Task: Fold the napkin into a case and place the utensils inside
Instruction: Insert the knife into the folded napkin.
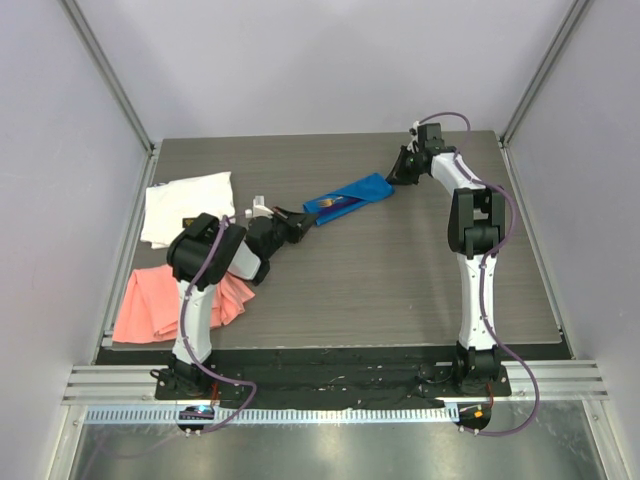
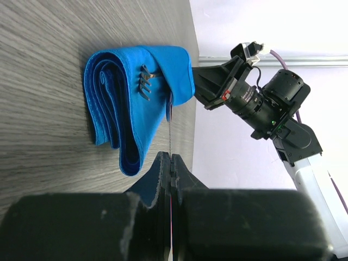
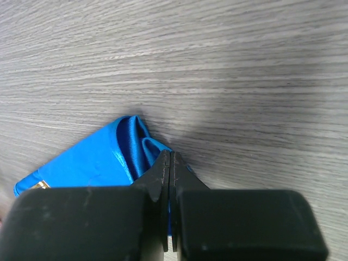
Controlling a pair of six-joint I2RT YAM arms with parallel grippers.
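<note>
The blue case point(image 1: 352, 196) lies flat on the tabletop point(image 1: 380, 280). It is long and thin, and it sits right between the two grippers.

The left gripper point(image 1: 303, 217) is shut tight, with no gap between its fingers. Its tip is at one end of the case. From the left wrist camera, the case point(image 2: 117, 92) is just in front of the left gripper point(image 2: 170, 159) and a bit to the side. The cloth is folded over in many layers there. The edge of the cloth comes right up to the fingers. I cannot tell if anything is pinched between them.

The utensils point(image 2: 144, 82) are only partly tucked inside the case. Some small dark prongs poke out of the folds, past the tip of the left gripper. From above, a little bit of colour point(image 1: 333, 204) peeks out of the case close to the left gripper.

The right gripper point(image 1: 393, 175) is shut tight too. Its tip touches the other end of the case. From the right wrist camera, the case point(image 3: 87, 166) is right at the tip of the right gripper point(image 3: 170, 159) and runs off to one side. I cannot tell if it pinches the cloth.

A white cloth point(image 1: 185, 205) and a pink cloth point(image 1: 160, 300) lie behind the left gripper, well away from the case.
</note>
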